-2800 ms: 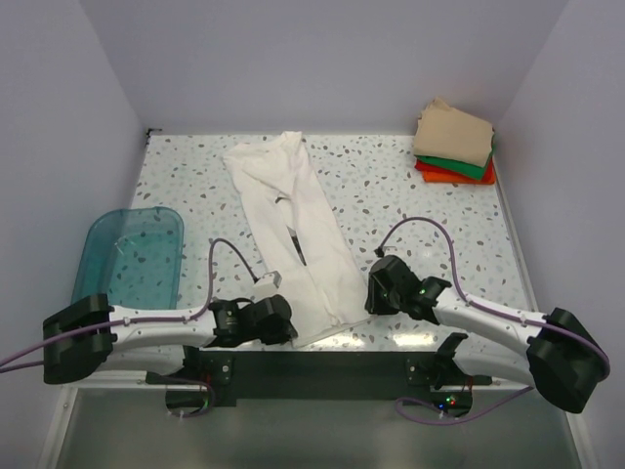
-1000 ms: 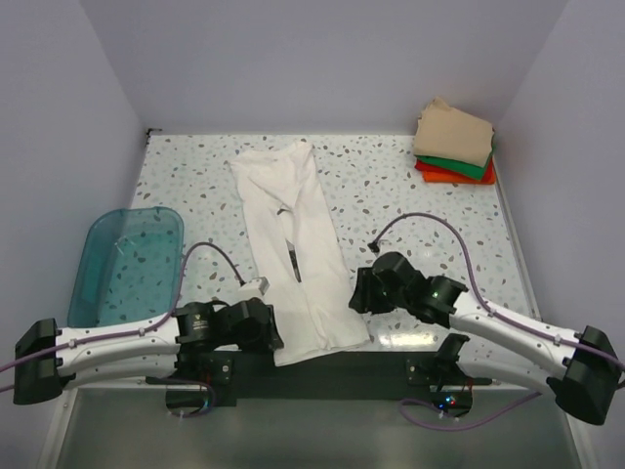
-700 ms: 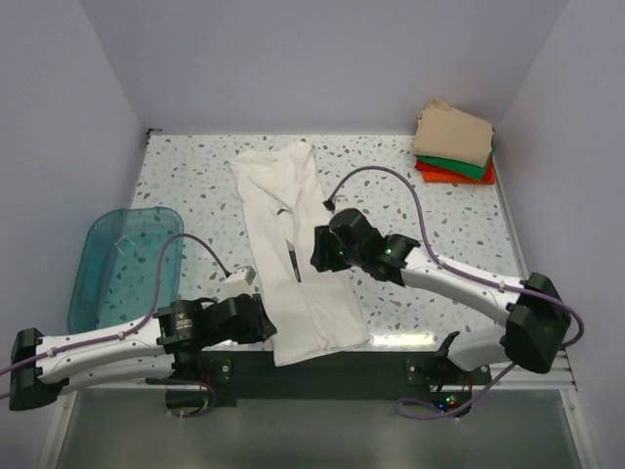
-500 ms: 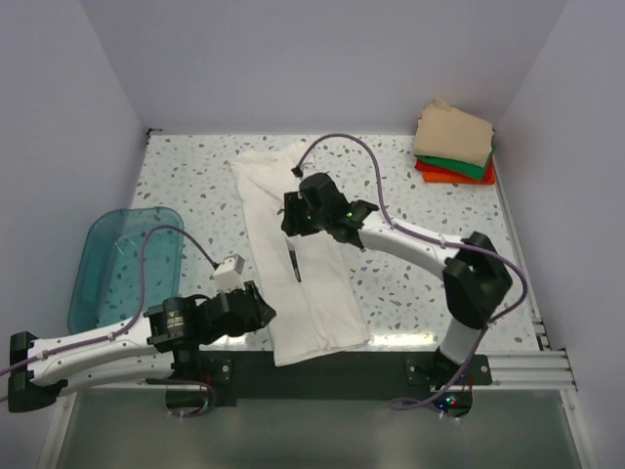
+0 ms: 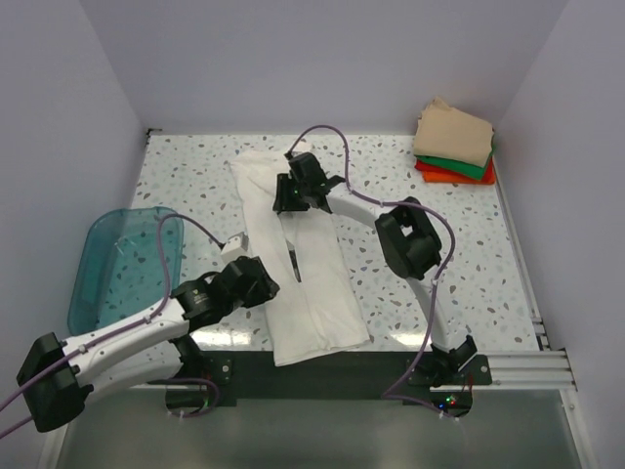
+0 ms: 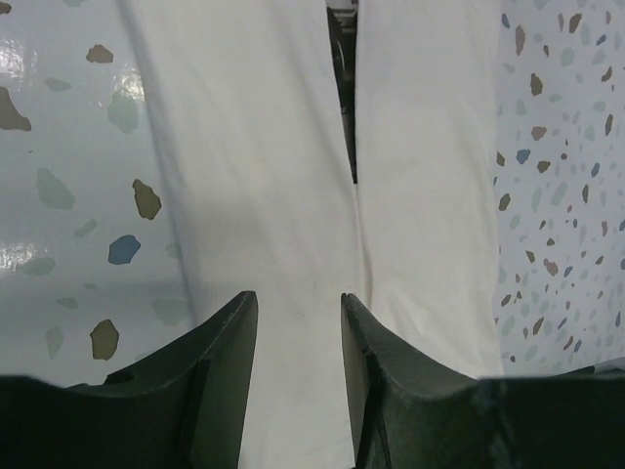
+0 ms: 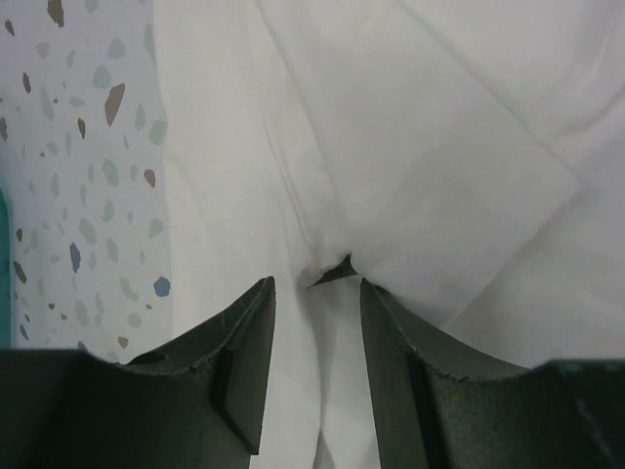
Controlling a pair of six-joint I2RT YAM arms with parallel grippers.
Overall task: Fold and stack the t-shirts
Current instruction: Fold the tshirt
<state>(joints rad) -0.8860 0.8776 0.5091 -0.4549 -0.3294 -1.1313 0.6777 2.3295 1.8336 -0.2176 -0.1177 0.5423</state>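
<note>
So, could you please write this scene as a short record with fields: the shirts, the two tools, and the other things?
white t-shirt: long narrow strip, sides folded inward, flat on the table
left tool: open, at the strip's near part
right tool: open, over the strip's far part
folded stack: tan on green on orange-red, far right corner
teal bin: left of the shirt

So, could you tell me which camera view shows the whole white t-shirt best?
The top external view: the white t-shirt shows almost whole there, folded into a long strip. Each wrist view shows only a patch of its cloth.
</note>
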